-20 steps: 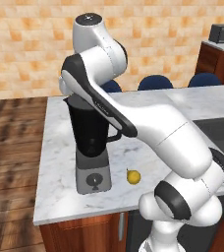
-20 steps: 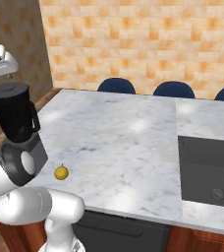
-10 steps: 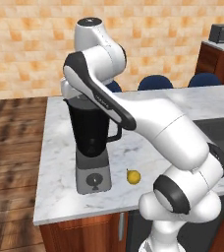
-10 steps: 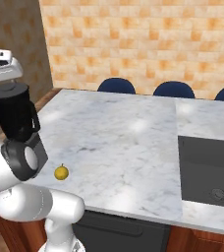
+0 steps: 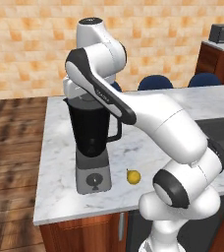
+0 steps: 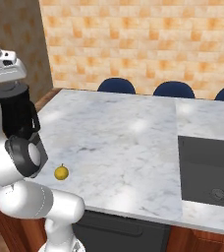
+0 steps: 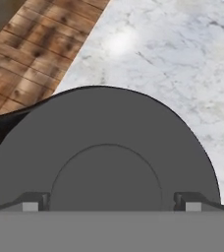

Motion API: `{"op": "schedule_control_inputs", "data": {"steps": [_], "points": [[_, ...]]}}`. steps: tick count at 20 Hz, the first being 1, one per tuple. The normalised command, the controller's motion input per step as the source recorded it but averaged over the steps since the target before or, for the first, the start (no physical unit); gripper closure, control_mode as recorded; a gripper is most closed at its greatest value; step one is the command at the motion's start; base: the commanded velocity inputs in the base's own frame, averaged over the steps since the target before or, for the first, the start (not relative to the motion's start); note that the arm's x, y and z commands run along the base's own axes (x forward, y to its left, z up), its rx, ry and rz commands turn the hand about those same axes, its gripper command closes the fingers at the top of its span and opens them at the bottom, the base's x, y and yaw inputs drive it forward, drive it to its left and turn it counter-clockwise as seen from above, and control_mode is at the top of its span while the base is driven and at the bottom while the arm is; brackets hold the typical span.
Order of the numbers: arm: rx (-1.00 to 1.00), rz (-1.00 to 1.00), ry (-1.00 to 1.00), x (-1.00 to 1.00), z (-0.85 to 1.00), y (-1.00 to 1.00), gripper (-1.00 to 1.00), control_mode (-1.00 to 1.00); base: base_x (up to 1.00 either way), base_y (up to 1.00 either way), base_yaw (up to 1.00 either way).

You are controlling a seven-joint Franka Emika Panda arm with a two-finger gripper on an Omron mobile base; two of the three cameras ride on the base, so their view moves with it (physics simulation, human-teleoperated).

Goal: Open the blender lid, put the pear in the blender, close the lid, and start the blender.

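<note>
The blender [image 5: 90,133] stands near the counter's left end, a dark jar with a side handle on a grey base with a front knob. It also shows at the left edge of the right base view [image 6: 16,115]. The blender lid [image 7: 104,128] is a round black cap sitting on the jar, seen close up in the hand view. My gripper [image 7: 111,204] is open right above it, with one fingertip [image 7: 31,204] on each side of the raised centre knob. The pear [image 5: 133,176], small and yellow, lies on the marble just right of the base [image 6: 61,172].
The marble counter [image 5: 148,142] runs right to a dark sink [image 6: 207,172]. Blue chair backs [image 6: 173,89] stand behind it. The wooden floor [image 5: 11,147] lies to the left, just past the counter's left edge beside the blender.
My hand has come down over the blender, closer to the lid. The blender and the pear have not moved.
</note>
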Motion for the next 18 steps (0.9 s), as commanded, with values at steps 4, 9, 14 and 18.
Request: {"op": "schedule_control_inputs", "data": {"steps": [4, 9, 14, 18], "points": [[0.00, 0.00, 0.00, -0.04, -0.19, 0.00, -1.00, -1.00, 0.00, 0.00, 0.00], [0.00, 0.00, 0.06, -0.03, -0.31, 0.00, -1.00, -1.00, 0.00, 0.00, 0.00], [0.02, 0.00, 0.07, -0.21, -0.53, -0.01, -1.00, -1.00, 0.00, 0.00, 0.00], [0.00, 0.00, 0.12, -0.12, -0.69, 0.00, 1.00, -1.00, 0.00, 0.00, 0.00]]}}
